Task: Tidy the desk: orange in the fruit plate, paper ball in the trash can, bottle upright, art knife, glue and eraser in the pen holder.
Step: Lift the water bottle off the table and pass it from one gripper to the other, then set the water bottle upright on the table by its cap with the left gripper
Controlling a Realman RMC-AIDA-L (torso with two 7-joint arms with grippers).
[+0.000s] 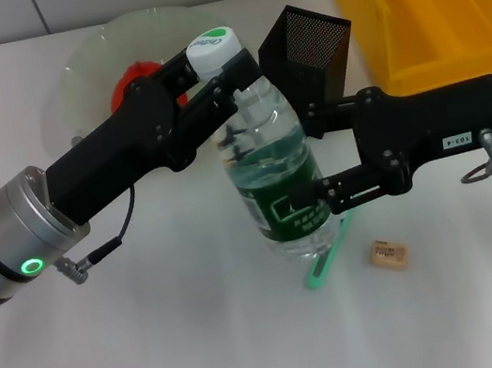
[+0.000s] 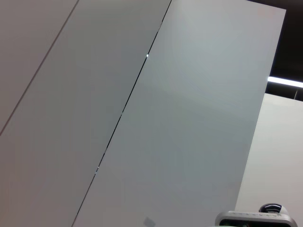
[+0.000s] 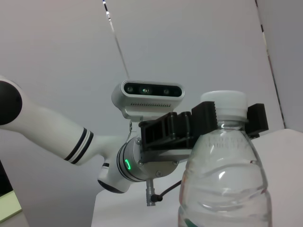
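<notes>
Bottle first: clear plastic, white cap with a green mark, dark green label round its lower half, and I see it held in the air above the table with both arms on it. My left gripper is pinched on the neck just under the cap; the right wrist view shows its black fingers pressing either side of the neck (cap sitting proud above them). My right gripper comes in from the other side at label height, one finger in front of the label and one behind the bottle, so I read it as clamped on the body.

Just behind the bottle stands the black mesh pen holder. A green art knife lies below the bottle's base, the eraser near it. The orange rests in the glass fruit plate, the yellow bin at the far right.
</notes>
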